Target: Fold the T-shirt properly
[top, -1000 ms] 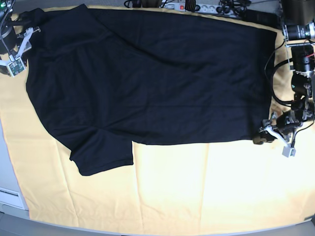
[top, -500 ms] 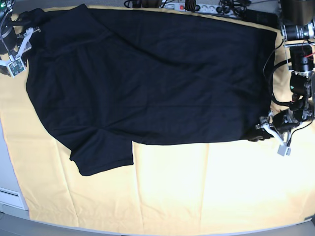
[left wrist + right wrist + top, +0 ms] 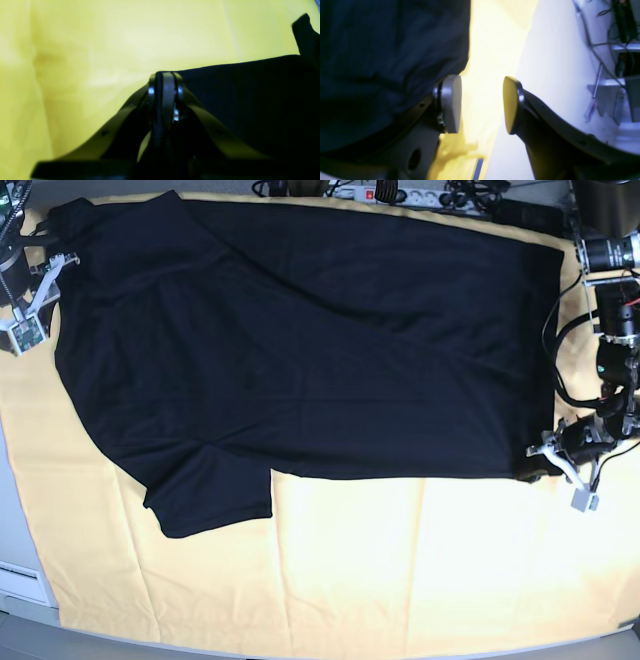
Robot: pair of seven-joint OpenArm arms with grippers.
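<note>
The black T-shirt (image 3: 310,340) lies spread flat over the yellow table cloth (image 3: 380,570), one sleeve jutting out at its lower left edge. At the shirt's lower right corner the left hand (image 3: 545,465) has its jaws pressed together on the hem. At the shirt's upper left corner the right hand (image 3: 482,105) sits with jaws apart, gripping nothing.
</note>
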